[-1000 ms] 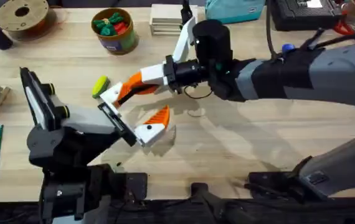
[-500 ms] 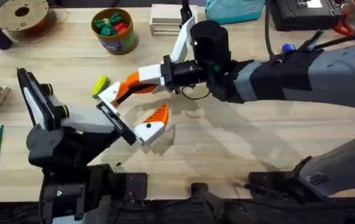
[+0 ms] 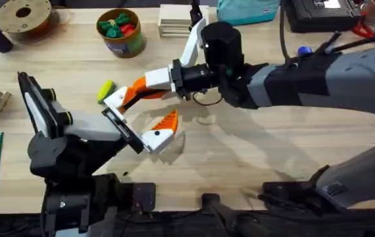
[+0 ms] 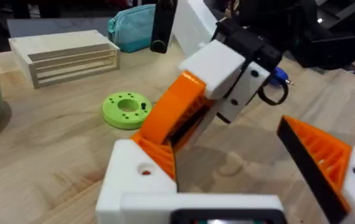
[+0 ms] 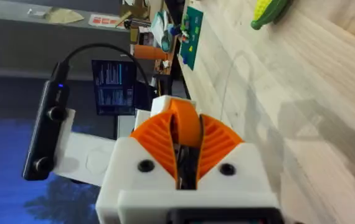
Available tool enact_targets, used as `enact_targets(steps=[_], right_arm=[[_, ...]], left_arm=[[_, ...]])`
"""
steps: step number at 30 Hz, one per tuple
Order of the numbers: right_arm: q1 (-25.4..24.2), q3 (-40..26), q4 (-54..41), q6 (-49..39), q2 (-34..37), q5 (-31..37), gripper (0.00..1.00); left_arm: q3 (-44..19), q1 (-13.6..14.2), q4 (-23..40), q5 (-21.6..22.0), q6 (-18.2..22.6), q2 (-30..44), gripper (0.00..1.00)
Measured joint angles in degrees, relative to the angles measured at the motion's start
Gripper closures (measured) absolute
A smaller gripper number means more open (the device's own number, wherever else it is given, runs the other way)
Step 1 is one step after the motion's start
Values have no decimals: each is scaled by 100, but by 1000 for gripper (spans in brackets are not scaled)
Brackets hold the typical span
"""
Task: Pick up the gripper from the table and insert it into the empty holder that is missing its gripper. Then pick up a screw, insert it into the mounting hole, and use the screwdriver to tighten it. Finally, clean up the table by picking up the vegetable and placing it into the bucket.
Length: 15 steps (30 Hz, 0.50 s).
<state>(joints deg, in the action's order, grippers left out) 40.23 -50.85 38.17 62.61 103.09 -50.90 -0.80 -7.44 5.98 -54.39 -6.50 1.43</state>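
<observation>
Two pads of my right gripper (image 3: 129, 96) pinch the gripper (image 5: 186, 127), its tip against the holder (image 3: 114, 101) on my left arm | left gripper (image 3: 135, 125): spread, one mount bare | vegetable (image 3: 105, 91) on the table (image 3: 240, 151) just beside the holder | bucket (image 3: 121, 31) well apart, at the far edge.

The wooden table (image 3: 253, 145) carried the bucket (image 3: 121, 31) near its far edge, a wooden block (image 3: 175, 20) beside it, a spool (image 3: 24, 18) at the far left, and the vegetable (image 3: 105, 91) toward the middle.
</observation>
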Motion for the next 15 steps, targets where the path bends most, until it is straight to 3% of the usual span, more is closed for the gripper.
enact_targets(steps=[6,11,12,13,15], right_arm=[[-65,8,-50,1,2,-301,797],[-146,51,-114,7,12,-586,640],[-161,58,-115,4,25,-642,575],[-199,76,-88,25,86,-801,363],[-227,93,-60,46,140,-916,241]], left_arm=[[0,1,2,-58,59,0,15],[-5,7,16,-180,161,-9,15],[-7,13,20,-196,182,-20,15],[-8,17,21,-239,244,-78,15],[-9,17,22,-267,294,-87,16]])
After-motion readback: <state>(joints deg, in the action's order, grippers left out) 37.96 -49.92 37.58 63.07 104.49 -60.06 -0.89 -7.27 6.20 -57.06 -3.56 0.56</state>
